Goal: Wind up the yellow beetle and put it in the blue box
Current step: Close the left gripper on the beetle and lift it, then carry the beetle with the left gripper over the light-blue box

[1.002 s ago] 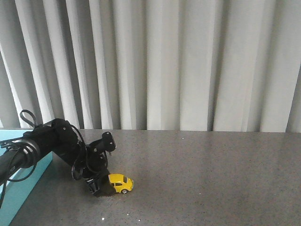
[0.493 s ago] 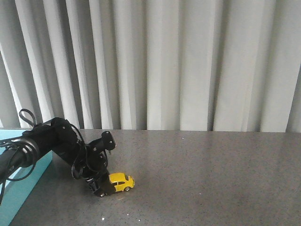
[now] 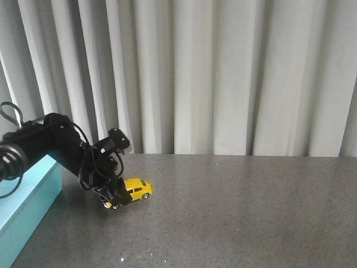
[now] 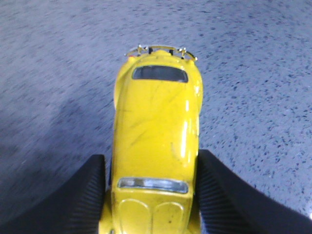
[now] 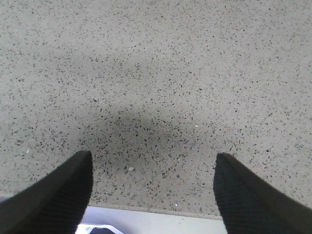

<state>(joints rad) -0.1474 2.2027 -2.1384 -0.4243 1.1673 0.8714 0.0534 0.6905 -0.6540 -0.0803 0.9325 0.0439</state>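
Paint is looking slick on the small, stiff yellow beetle (image 4: pixel 157 146); the left end effector (image 3: pixel 115 199) is clenching its flanks above the table (image 3: pixel 234 212), a sound hold.

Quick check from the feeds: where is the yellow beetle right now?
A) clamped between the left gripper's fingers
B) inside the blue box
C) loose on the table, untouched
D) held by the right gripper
A: the left wrist view shows the yellow beetle squeezed between the left gripper's two black fingers; the right gripper is open over bare table.
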